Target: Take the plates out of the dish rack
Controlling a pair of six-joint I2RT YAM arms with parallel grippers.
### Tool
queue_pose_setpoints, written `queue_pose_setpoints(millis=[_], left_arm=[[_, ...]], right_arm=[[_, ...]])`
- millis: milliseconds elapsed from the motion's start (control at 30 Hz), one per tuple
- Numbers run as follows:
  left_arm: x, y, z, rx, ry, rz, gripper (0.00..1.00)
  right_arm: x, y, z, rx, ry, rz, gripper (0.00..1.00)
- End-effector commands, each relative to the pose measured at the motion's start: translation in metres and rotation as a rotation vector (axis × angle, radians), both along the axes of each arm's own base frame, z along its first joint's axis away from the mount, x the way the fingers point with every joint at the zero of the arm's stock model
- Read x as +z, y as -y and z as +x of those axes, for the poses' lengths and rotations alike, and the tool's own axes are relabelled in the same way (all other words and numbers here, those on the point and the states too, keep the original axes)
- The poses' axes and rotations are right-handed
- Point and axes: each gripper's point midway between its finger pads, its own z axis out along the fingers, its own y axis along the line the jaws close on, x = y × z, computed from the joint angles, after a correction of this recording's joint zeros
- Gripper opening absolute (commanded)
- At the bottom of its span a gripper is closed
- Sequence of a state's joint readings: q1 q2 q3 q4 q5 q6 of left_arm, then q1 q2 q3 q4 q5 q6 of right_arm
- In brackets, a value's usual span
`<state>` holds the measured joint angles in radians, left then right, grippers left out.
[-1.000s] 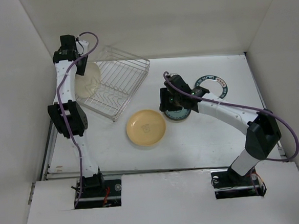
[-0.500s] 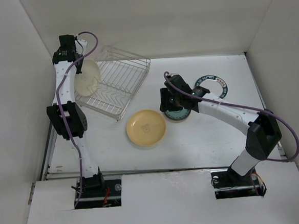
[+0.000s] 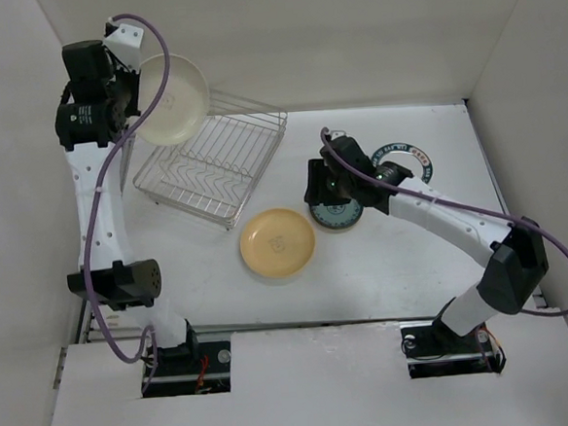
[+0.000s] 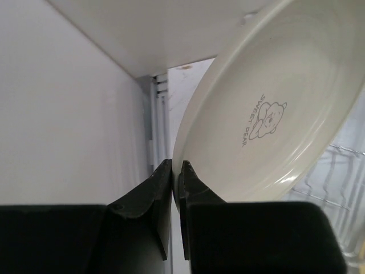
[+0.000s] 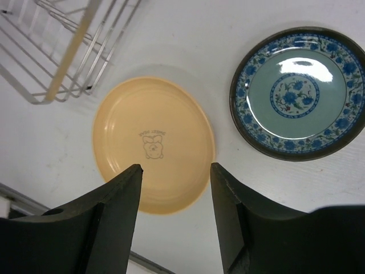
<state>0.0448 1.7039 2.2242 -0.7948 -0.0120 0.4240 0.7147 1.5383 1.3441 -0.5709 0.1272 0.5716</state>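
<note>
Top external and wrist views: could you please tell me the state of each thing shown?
dish rack: no plate showing in it.
left gripper: shut on the cream plate at its rim.
cream plate: held tilted, above the dish rack.
tan plate: flat on the table.
teal plate: flat on the table.
white patterned-rim plate: flat, partly hidden by the right arm.
right gripper: open, empty.

cream plate (image 4: 274, 114): grey bear print and lettering. tan-yellow plate (image 5: 153, 144): small bear print. teal plate (image 5: 297, 93): blue floral pattern, dark rim. white plate (image 3: 425, 160): dark patterned rim. dish rack (image 3: 212, 164): silver wire.
</note>
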Motion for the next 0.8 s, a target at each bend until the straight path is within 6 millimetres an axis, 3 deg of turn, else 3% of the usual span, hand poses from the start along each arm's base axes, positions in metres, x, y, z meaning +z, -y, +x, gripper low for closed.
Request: queue_pose_setpoints(millis=[0, 33, 67, 133, 167, 200, 333, 400, 500, 633, 700, 767], left_arm=[[-0.024, 0.045, -0.026, -0.191, -0.138, -0.147, 0.0], [-0.027, 0.064, -0.038, -0.253, -0.17, -0.17, 0.0], [-0.05, 0.075, -0.053, -0.288, -0.277, -0.204, 0.0], [-0.066, 0.104, -0.072, -0.392, -0.369, -0.286, 0.0], [-0.088, 0.121, -0.085, -0.434, -0.464, -0.313, 0.0], [-0.097, 0.132, -0.092, -0.472, -0.509, -0.337, 0.0], [-0.133, 0.168, -0.119, -0.57, -0.635, -0.322, 0.0], [-0.149, 0.186, -0.133, -0.621, -0.7, -0.323, 0.0], [-0.154, 0.204, -0.144, -0.676, -0.73, -0.312, 0.0], [-0.156, 0.216, -0.154, -0.718, -0.756, -0.318, 0.0], [-0.155, 0.218, -0.155, -0.731, -0.758, -0.331, 0.0], [-0.161, 0.221, -0.159, -0.734, -0.787, -0.33, 0.0]], right_arm=[[0.074, -0.013, 0.003, 0.039, 0.16, 0.146, 0.57], [0.077, -0.014, 0.0, 0.05, 0.17, 0.165, 0.6], [0.101, -0.016, -0.001, 0.061, 0.236, 0.229, 0.65], [0.113, -0.017, -0.005, 0.07, 0.274, 0.288, 0.71], [0.13, -0.015, -0.011, 0.075, 0.309, 0.333, 0.77], [0.141, -0.015, -0.011, 0.076, 0.346, 0.363, 0.78], [0.142, -0.012, -0.013, 0.076, 0.359, 0.374, 0.81], [0.119, -0.015, -0.011, 0.075, 0.307, 0.332, 0.81], [0.099, -0.016, -0.007, 0.056, 0.265, 0.302, 0.8], [0.072, -0.016, -0.003, 0.037, 0.215, 0.259, 0.76], [0.068, -0.019, -0.004, 0.046, 0.202, 0.257, 0.72], [0.057, -0.018, -0.004, 0.045, 0.179, 0.237, 0.63]])
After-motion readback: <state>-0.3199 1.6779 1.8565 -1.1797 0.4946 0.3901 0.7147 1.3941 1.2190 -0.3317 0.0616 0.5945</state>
